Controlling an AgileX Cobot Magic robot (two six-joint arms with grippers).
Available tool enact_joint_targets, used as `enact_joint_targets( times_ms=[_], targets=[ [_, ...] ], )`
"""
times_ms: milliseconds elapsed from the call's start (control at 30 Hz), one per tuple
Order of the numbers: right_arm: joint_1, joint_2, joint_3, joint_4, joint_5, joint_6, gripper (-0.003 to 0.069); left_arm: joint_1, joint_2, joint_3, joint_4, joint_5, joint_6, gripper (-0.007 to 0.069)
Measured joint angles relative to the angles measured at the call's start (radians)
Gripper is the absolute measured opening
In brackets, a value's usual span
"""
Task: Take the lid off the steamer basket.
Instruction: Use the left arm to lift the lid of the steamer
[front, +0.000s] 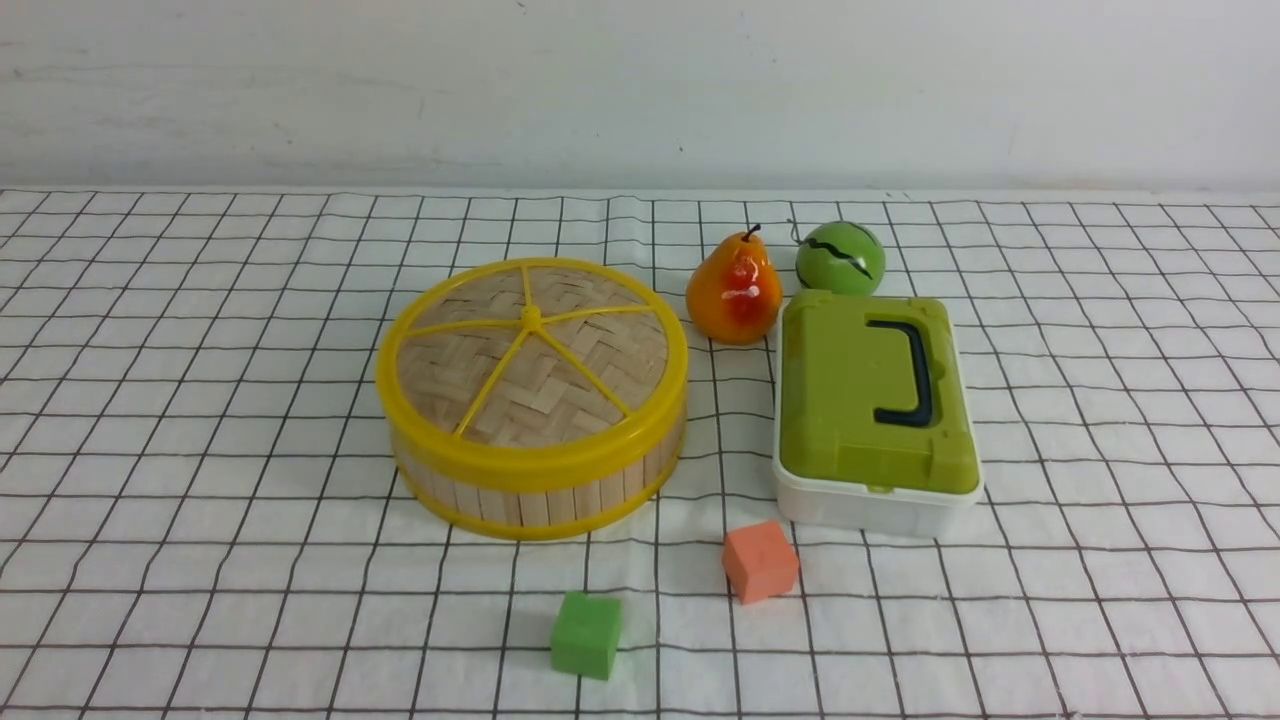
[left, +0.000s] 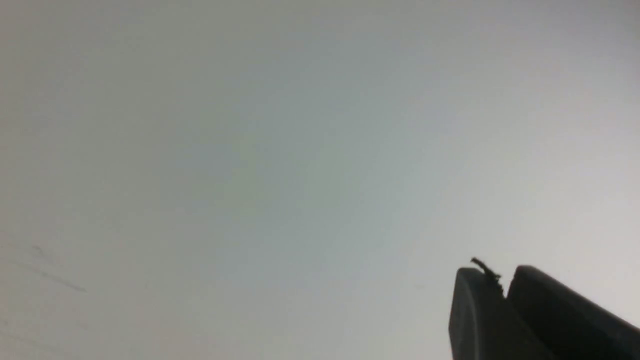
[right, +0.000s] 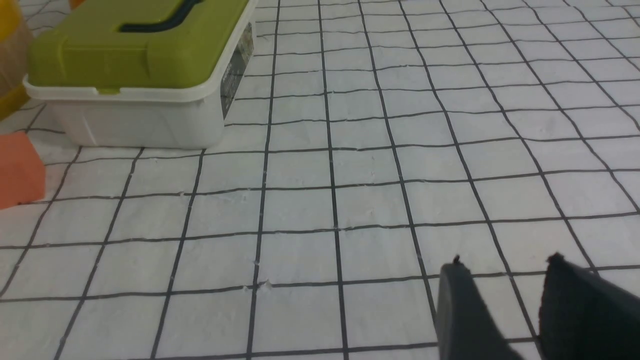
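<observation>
The lid (front: 532, 358), a round woven bamboo disc with a yellow rim and yellow spokes, sits on top of the steamer basket (front: 535, 490), a round low basket with bamboo-slat walls, left of the table's middle in the front view. Neither arm shows in the front view. In the left wrist view my left gripper (left: 504, 280) is shut and empty, facing a plain grey wall. In the right wrist view my right gripper (right: 505, 265) is open and empty above bare checked cloth, well away from the basket, whose edge (right: 9, 55) shows beside the box.
A white box with a green lid and dark handle (front: 875, 400) stands right of the basket, also in the right wrist view (right: 135, 65). Behind are a pear (front: 733, 293) and a green ball (front: 840, 258). An orange cube (front: 760, 560) and a green cube (front: 586, 634) lie in front.
</observation>
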Motion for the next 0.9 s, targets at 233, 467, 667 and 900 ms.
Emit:
enact_joint_targets(
  times_ms=[233, 467, 667, 900],
  targets=[
    [0.000, 0.000, 0.000, 0.000, 0.000, 0.000, 0.0240, 0.000, 0.321, -0.349, 0.049, 0.589, -0.002, 0.0092],
    [0.000, 0.000, 0.000, 0.000, 0.000, 0.000, 0.0240, 0.000, 0.686, -0.476, 0.048, 0.761, -0.003, 0.0096],
    [0.000, 0.000, 0.000, 0.000, 0.000, 0.000, 0.0240, 0.000, 0.983, -0.573, -0.143, 0.722, 0.075, 0.0099],
    [0.000, 0.000, 0.000, 0.000, 0.000, 0.000, 0.0240, 0.000, 1.295, -0.894, -0.466, 1.006, 0.478, 0.0099]
  ],
)
